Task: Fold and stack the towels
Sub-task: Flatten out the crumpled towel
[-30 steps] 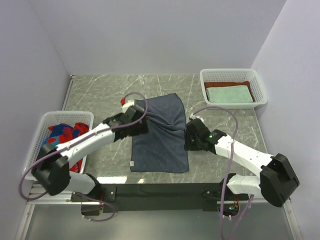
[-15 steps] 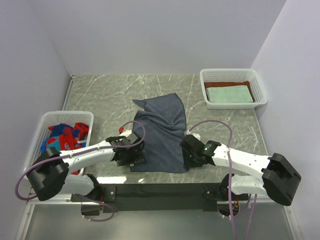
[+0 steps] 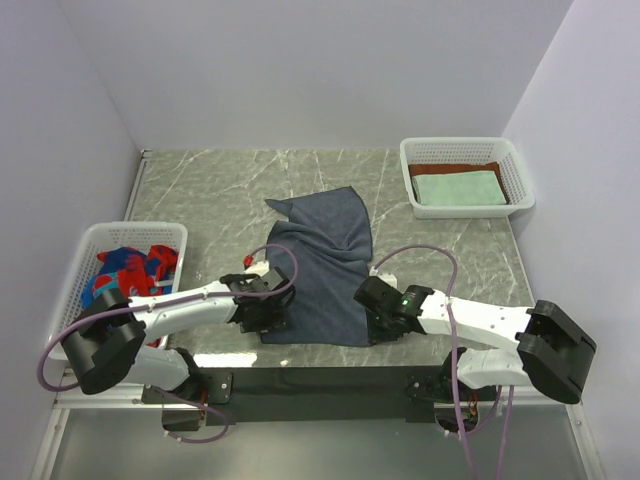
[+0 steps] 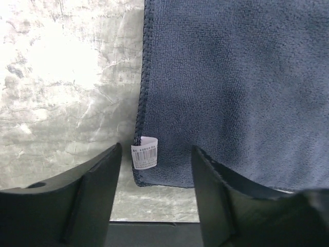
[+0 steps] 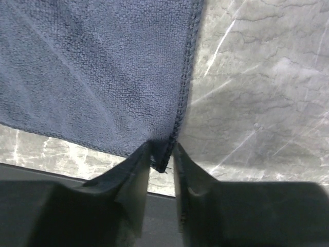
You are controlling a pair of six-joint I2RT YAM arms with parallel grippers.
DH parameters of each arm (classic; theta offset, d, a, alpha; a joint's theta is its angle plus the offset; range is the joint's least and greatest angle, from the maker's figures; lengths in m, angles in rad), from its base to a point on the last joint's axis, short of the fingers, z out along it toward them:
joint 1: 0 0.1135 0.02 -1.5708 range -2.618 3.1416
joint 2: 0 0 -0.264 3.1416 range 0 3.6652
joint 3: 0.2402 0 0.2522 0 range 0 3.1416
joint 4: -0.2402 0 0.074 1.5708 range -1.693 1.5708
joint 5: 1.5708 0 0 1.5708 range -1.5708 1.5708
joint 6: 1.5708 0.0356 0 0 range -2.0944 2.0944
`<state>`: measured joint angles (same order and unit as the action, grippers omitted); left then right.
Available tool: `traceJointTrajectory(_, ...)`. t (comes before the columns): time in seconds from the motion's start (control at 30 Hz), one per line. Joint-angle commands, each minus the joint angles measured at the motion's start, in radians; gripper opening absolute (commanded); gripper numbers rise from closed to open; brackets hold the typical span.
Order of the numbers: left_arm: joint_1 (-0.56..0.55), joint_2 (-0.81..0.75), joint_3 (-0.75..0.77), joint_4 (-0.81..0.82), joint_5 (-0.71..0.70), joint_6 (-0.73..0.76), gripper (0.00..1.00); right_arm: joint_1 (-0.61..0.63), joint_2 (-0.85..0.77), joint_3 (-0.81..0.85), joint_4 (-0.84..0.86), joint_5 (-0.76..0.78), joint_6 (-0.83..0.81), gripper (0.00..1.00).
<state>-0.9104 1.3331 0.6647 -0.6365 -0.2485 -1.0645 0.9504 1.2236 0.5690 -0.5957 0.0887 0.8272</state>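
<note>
Moved back to near corners of slate-blue towel [image 3: 320,270] | wide apart at left pincer [image 4: 157,150], astride labelled corner, nothing held | closing at right pincer [image 5: 162,149] on opposite corner | probably poised for fold.

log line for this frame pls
blue towel: spread, far end rumpled | left gripper: open astride near-left corner | right gripper: closing on near-right corner
</note>
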Motion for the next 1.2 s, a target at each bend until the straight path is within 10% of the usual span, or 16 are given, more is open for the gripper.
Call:
traceJointTrajectory(0.0, -0.013, 0.046, -0.01, 0.029, 0.037, -0.031, 0.6, 0.011, 0.01, -0.001, -0.001, 0.02, 0.02, 0.27)
traceJointTrajectory(0.3, -0.024, 0.063, -0.014, 0.018, 0.035, -0.035, 0.33, 0.011, -0.001, -0.011, 0.01, 0.025, 0.021, 0.13)
traceJointTrajectory(0.47, -0.027, 0.064, -0.013, 0.009, 0.032, -0.034, 0.01, 0.011, -0.015, 0.008, -0.01, 0.039, 0.012, 0.07)
traceJointTrajectory(0.87, -0.048, -0.101, 0.095, -0.304, 0.032, -0.025, 0.02, 0.063, -0.17, 0.072, -0.216, -0.058, -0.049, 0.0)
traceJointTrajectory(1.17, -0.084, -0.321, -0.039, -0.324, 0.268, -0.041, 0.23, 0.226, -0.279, 0.042, -0.259, -0.309, -0.051, 0.05)
